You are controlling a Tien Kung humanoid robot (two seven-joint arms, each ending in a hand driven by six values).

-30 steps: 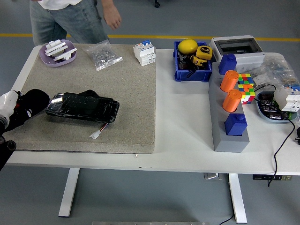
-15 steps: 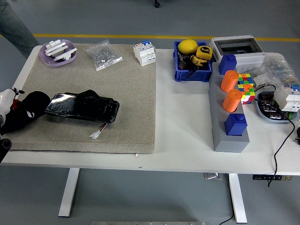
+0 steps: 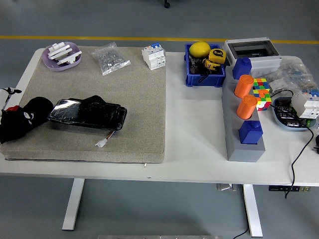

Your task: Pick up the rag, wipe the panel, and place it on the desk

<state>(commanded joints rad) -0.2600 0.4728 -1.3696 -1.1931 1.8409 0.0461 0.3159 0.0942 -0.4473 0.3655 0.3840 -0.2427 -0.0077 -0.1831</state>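
The black glossy panel (image 3: 87, 114) lies flat on the grey mat (image 3: 129, 84), with a thin wire and a white connector (image 3: 101, 143) trailing from its front. A black rag (image 3: 26, 119) lies crumpled on the mat, touching the panel's left end. More black cloth (image 3: 94, 100) shows just behind the panel. Only a small white part of my left hand (image 3: 6, 94) shows at the picture's left edge, above the rag. My right arm is out of view.
At the back of the mat are a purple dish (image 3: 62, 55) with white parts, a bag of small hardware (image 3: 110, 59) and a white breaker (image 3: 153, 56). To the right stand a blue bin (image 3: 204, 65), a grey stand (image 3: 243, 130) with orange and blue pieces, and a colour cube (image 3: 261, 91).
The person at the table's far left has walked out of view. My left hand has drawn back toward the left edge, while the rag has stayed beside the panel.
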